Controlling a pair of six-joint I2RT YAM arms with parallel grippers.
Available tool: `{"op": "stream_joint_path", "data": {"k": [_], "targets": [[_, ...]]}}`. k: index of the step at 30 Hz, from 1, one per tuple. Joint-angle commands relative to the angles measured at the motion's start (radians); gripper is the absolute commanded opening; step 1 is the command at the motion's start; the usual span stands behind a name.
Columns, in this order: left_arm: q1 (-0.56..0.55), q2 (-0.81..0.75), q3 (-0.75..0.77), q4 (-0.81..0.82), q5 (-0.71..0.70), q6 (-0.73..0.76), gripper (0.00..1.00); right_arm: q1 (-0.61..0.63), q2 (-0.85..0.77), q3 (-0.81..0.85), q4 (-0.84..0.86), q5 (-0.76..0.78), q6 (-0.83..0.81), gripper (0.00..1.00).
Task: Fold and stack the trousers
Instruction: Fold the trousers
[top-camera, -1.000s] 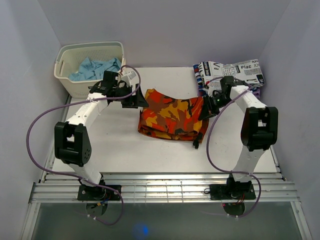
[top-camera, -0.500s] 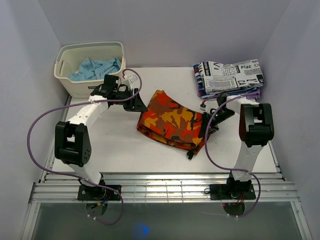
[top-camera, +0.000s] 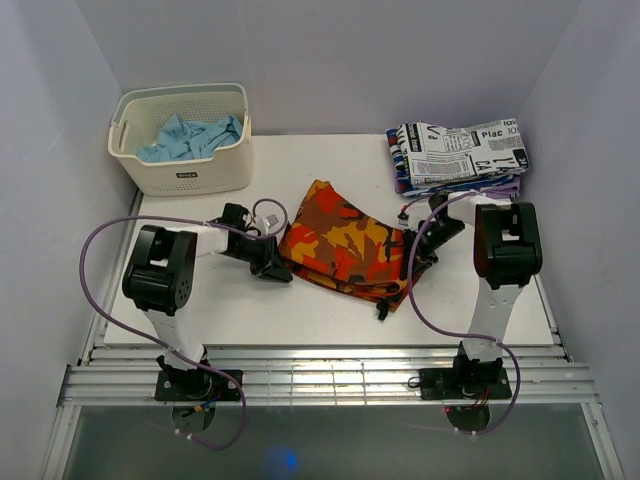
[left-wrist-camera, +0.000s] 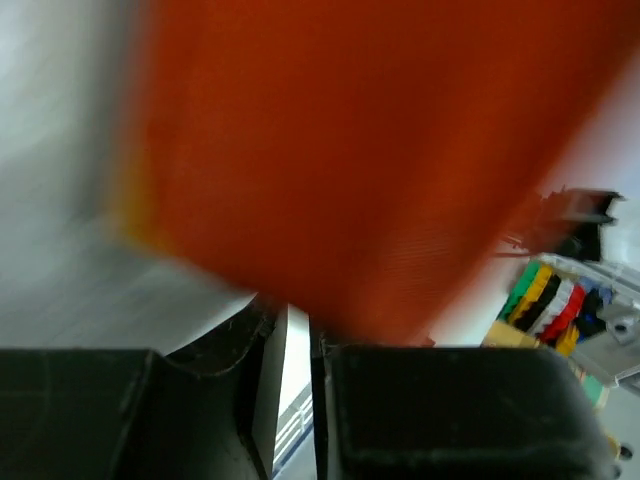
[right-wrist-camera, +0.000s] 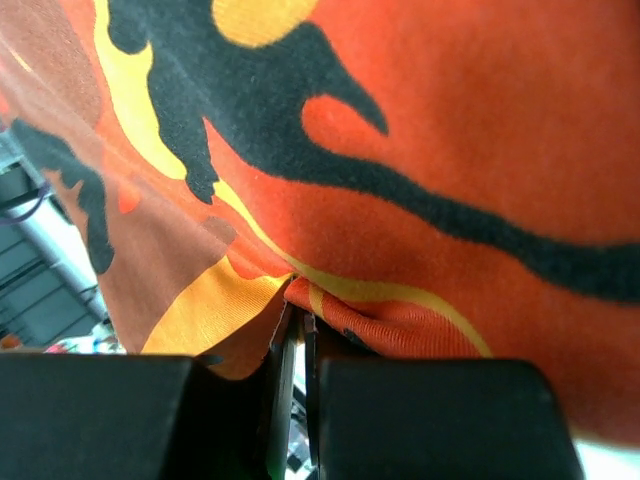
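The folded camouflage trousers (top-camera: 345, 240) lie slantwise in the middle of the table. My left gripper (top-camera: 274, 264) is low on the table against their left edge. In the left wrist view, blurred orange cloth (left-wrist-camera: 350, 150) fills the picture just ahead of the left gripper (left-wrist-camera: 300, 330). Its fingers stand a narrow slit apart with white showing through, and the blur hides whether they pinch the cloth. My right gripper (top-camera: 418, 248) sits at the trousers' right edge. The right wrist view shows that gripper (right-wrist-camera: 297, 315) shut on a fold of the orange cloth (right-wrist-camera: 450, 150).
A white basket (top-camera: 185, 178) holding light blue cloth (top-camera: 190, 135) stands at the back left. A folded stack topped by a white newspaper-print garment (top-camera: 460, 150) sits at the back right, close behind the right arm. The metal rail (top-camera: 330, 380) runs along the near edge.
The left arm dropped from beside the basket to the trousers' left edge, its jaws narrowing. The right gripper drew the right edge nearer, turning the trousers slantwise.
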Motion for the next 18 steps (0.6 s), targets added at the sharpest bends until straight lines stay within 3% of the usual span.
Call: {"op": "stream_joint_path", "data": {"k": [1, 3, 6, 10, 12, 15, 18], "targets": [[0.005, -0.07, -0.099, 0.053, -0.118, -0.062, 0.25, -0.006, 0.03, 0.087, 0.071, 0.162, -0.029, 0.08], [0.006, -0.124, -0.145, 0.094, -0.111, -0.09, 0.25, -0.003, 0.037, 0.129, 0.071, 0.177, -0.037, 0.08], [-0.001, -0.22, -0.234, 0.243, 0.036, -0.185, 0.34, 0.001, 0.047, 0.21, 0.059, 0.208, -0.064, 0.08], [-0.118, -0.488, -0.243, 0.331, -0.01, -0.213, 0.6, 0.006, 0.047, 0.29, 0.015, 0.202, -0.11, 0.08], [-0.176, -0.533, -0.176, 0.279, -0.162, -0.114, 0.63, 0.004, 0.051, 0.349, -0.059, 0.156, -0.123, 0.08], [-0.227, -0.54, -0.089, 0.237, -0.27, 0.096, 0.67, 0.004, 0.027, 0.348, -0.091, 0.109, -0.114, 0.08], [-0.288, -0.523, -0.087, 0.283, -0.272, 0.285, 0.67, 0.004, 0.034, 0.322, -0.102, 0.092, -0.103, 0.08]]}}
